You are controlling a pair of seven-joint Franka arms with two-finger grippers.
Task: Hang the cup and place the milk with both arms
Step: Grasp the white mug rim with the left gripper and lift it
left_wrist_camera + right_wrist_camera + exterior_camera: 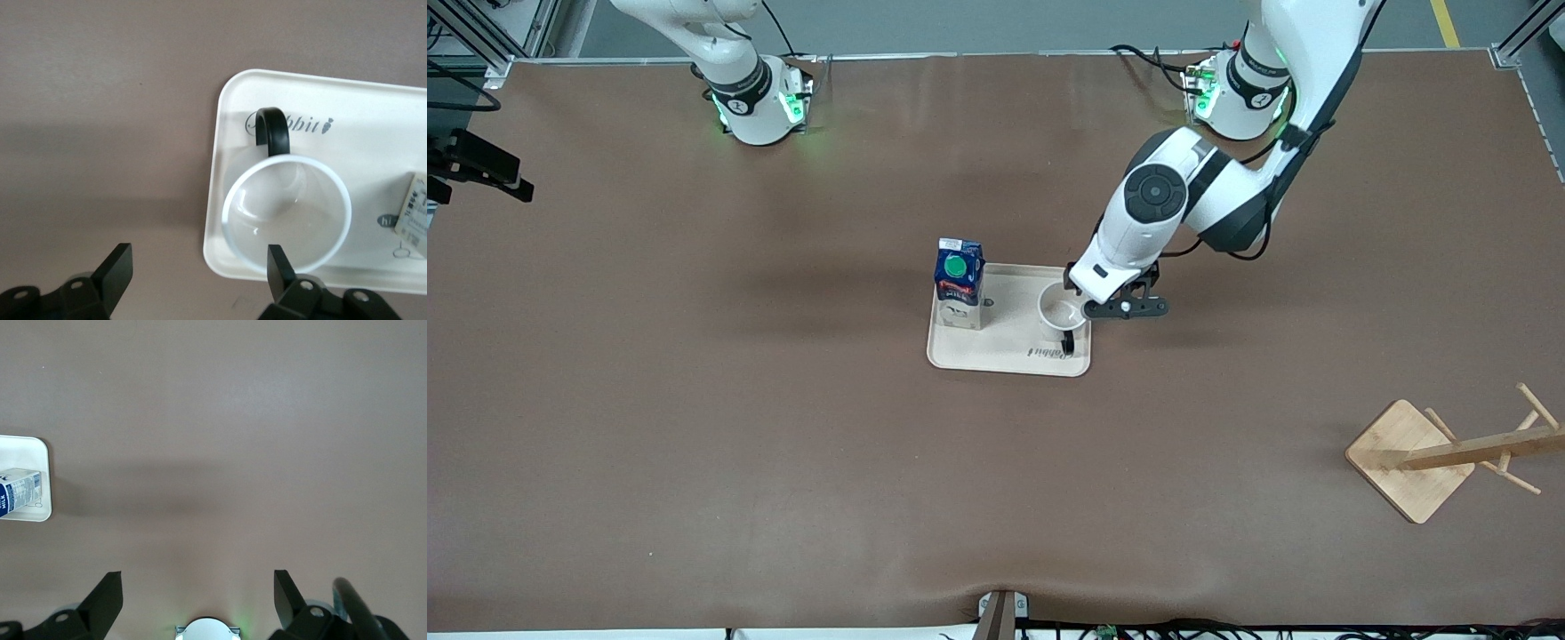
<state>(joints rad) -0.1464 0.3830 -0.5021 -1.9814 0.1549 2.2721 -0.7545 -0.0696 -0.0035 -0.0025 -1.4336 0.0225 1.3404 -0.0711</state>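
Note:
The cup [1060,313], a white mug with its black handle turned toward the front camera, stands on a cream tray [1009,363] at the tray's end toward the left arm. The milk [959,283] stands upright at the tray's other end. My left gripper [1079,300] is open just over the cup's rim; in the left wrist view [200,267] one finger [280,263] is over the rim of the cup [287,213] and the other finger [119,263] is off the tray [373,133]. My right gripper [198,593] is open and empty, high over bare table near its own base.
A wooden mug rack [1449,453] with a square base stands toward the left arm's end of the table, nearer the front camera. The right wrist view shows the milk [20,492] on a corner of the tray [41,513]. The left wrist view shows an edge of the carton [413,213].

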